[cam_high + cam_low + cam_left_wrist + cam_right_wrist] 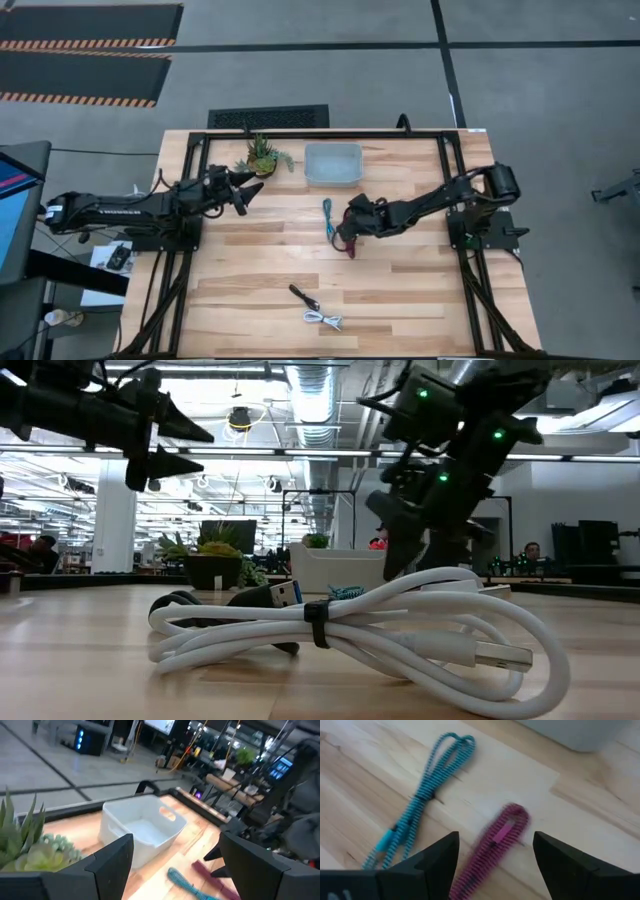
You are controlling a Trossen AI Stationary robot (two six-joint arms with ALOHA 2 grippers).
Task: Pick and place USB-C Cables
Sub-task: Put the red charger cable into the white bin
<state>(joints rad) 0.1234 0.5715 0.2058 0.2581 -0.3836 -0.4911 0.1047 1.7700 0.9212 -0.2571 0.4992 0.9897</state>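
Observation:
Four cables lie flat on the wooden table. The teal cable [328, 218] and the maroon cable [350, 246] are at mid-table; the black cable [303, 297] and the white coiled cable [323, 319] lie near the front edge. My right gripper [346, 232] is open, just above the maroon cable [495, 845], with one finger on either side of it. The teal cable [420, 800] lies beside it. I see no touch. My left gripper [250, 190] is open and empty, held in the air near the potted plant [262, 155].
A clear plastic bin [333, 163] stands at the far middle of the table, beyond the teal cable; it also shows in the left wrist view [142, 827]. The plant stands to the bin's left. Black frame rails run along the table's left and right sides.

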